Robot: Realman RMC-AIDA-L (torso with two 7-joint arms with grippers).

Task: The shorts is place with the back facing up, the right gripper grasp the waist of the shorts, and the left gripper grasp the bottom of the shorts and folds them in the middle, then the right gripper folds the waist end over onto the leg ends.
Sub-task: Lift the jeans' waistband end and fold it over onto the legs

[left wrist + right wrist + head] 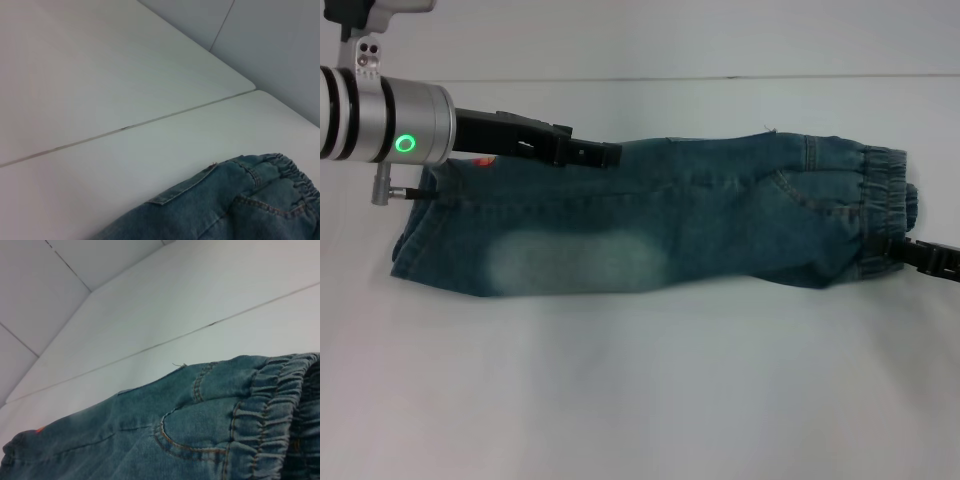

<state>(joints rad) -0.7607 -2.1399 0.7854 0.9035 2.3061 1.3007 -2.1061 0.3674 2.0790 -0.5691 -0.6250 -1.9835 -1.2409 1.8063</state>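
Blue denim shorts (pixel 650 215) lie flat on the white table, doubled lengthwise. The elastic waist (pixel 885 195) points right and the leg ends (pixel 415 245) point left. My left gripper (pixel 605 155) reaches in from the upper left, raised over the far edge of the shorts near their middle. At the right edge of the head view, my right gripper (pixel 918 252) sits against the near corner of the waist. The left wrist view shows the shorts (pixel 235 210) with a back pocket. The right wrist view shows the gathered waistband (pixel 270 410) close up.
The white table (pixel 640 380) stretches wide in front of the shorts. A seam line (pixel 720 78) runs across it behind them. A small orange mark (pixel 485 160) shows on the fabric under the left arm.
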